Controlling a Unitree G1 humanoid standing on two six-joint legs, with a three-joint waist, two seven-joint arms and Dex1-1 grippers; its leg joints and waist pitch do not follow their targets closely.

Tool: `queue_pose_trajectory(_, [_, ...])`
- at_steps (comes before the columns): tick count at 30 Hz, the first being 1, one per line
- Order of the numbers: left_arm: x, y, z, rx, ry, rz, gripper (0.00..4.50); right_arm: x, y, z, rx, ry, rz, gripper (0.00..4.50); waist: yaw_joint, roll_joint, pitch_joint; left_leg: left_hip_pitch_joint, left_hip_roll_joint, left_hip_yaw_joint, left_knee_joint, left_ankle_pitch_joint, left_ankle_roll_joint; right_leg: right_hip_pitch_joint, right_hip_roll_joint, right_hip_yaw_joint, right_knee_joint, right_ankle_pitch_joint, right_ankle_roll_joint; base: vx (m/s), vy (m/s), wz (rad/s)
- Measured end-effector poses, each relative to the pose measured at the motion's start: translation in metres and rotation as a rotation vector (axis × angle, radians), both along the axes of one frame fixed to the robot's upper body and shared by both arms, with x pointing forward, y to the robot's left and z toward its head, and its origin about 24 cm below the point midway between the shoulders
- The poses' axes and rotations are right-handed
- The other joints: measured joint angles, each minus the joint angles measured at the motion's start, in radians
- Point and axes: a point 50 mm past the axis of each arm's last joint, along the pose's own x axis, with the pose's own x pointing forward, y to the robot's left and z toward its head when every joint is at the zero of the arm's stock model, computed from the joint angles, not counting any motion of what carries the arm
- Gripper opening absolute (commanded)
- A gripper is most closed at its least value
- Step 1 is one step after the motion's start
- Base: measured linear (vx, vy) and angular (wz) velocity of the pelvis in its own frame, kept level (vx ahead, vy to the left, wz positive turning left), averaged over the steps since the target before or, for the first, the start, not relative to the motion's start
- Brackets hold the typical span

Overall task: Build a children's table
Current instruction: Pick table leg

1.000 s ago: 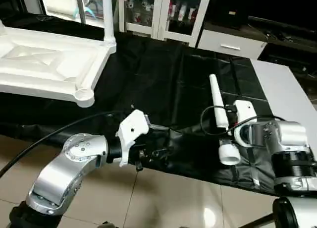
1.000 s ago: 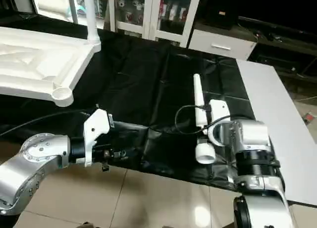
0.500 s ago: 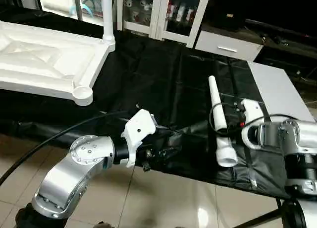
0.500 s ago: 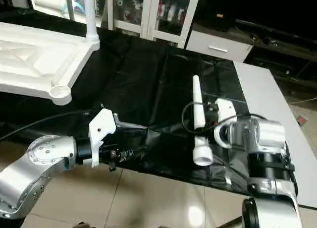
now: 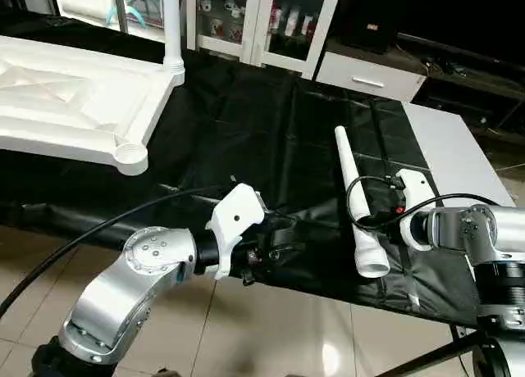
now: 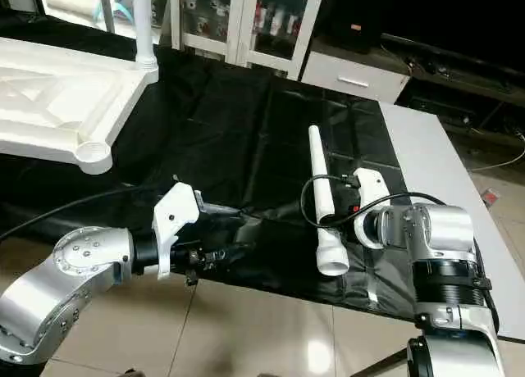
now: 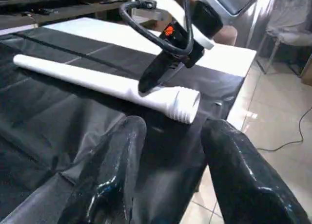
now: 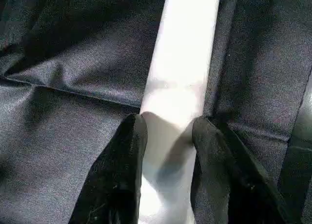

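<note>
My right gripper (image 8: 165, 136) pinches the leg (image 5: 354, 198) near its thick end, a light, stiff, slick tube needing firm squeeze; my left gripper (image 7: 168, 136) hangs half-open, empty.

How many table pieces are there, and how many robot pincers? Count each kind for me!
Table top: 1
Table legs: 2, one lying on the black cloth, one standing in a far corner socket
Pincers: 2, the left pincer and the right pincer
Total: 5
</note>
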Motion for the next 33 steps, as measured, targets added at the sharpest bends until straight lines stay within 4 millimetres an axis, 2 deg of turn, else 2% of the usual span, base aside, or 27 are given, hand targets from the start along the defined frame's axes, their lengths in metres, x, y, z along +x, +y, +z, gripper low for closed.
queue_pose_trajectory(5, [0.002,0.000,0.002,0.006,-0.011,0.002,2.29,0.001,0.000,-0.002,-0.012,-0.010,0.015,1.65,0.000,-0.003,-0.002,0.000,0.001,-0.001,0.001,0.000,0.000,0.001,0.001,0.000,0.000,0.000,0.000,0.000,0.000,0.00])
queue_pose_trajectory(12, [0.002,0.002,0.001,0.019,-0.002,0.010,2.29,0.002,-0.001,-0.007,-0.015,-0.004,0.005,2.33,0.000,-0.001,-0.001,0.000,0.002,-0.001,0.002,0.000,0.000,0.001,0.002,0.000,0.000,0.002,-0.001,0.000,0.000,0.00])
queue_pose_trajectory(14, [0.002,0.002,0.001,0.025,0.002,0.007,2.29,0.001,0.000,-0.009,-0.020,0.009,0.007,2.53,0.000,0.003,-0.001,0.000,0.002,-0.002,0.002,0.000,-0.001,0.001,0.002,0.000,0.000,0.002,-0.002,0.000,0.000,0.00])
queue_pose_trajectory(19, [0.002,0.003,0.001,0.046,0.001,-0.013,2.29,-0.001,0.003,-0.018,-0.033,0.048,0.005,2.63,0.004,0.019,0.003,0.000,0.002,-0.002,0.002,0.000,-0.001,0.001,0.003,0.000,0.000,0.003,-0.004,0.000,0.000,0.00])
queue_pose_trajectory(20, [0.003,0.004,0.003,0.053,-0.004,-0.019,2.29,-0.001,0.005,-0.021,-0.032,0.062,0.005,2.63,0.004,0.026,0.004,-0.001,0.002,-0.002,0.002,0.000,-0.001,0.000,0.003,0.000,0.000,0.005,-0.007,0.000,0.000,0.00])
queue_pose_trajectory(22, [0.004,0.004,0.006,0.060,-0.013,-0.030,2.29,-0.001,0.005,-0.022,-0.034,0.063,0.008,2.63,0.005,0.033,0.002,0.000,0.004,-0.003,0.002,0.001,-0.001,0.001,0.005,0.000,0.000,0.006,-0.009,0.000,0.000,0.00])
queue_pose_trajectory(23, [0.005,0.005,0.007,0.066,-0.018,-0.036,2.29,-0.001,0.007,-0.022,-0.031,0.060,0.007,2.48,0.006,0.037,0.001,0.000,0.005,-0.002,0.002,0.001,-0.002,0.002,0.007,0.000,-0.001,0.006,-0.009,0.000,0.000,0.00])
queue_pose_trajectory(25, [0.005,0.006,0.007,0.071,-0.018,-0.039,2.29,0.000,0.008,-0.022,-0.029,0.055,0.004,2.48,0.007,0.043,-0.001,0.001,0.006,-0.002,0.002,0.001,-0.002,0.002,0.008,0.000,-0.001,0.007,-0.010,0.000,0.000,0.00])
queue_pose_trajectory(27, [0.005,0.006,0.008,0.076,-0.017,-0.047,2.29,0.000,0.008,-0.022,-0.023,0.045,-0.007,2.15,0.007,0.051,0.000,0.002,0.008,-0.003,0.002,0.001,-0.002,0.002,0.009,-0.001,-0.001,0.006,-0.009,0.000,0.000,0.00])
queue_pose_trajectory(33, [0.007,0.007,0.012,0.084,-0.024,-0.056,2.29,0.002,0.007,-0.020,-0.013,0.029,-0.015,1.94,0.012,0.065,0.005,0.010,0.009,-0.003,0.001,0.002,-0.003,0.008,0.010,-0.002,0.000,0.007,-0.010,0.000,0.000,0.00])
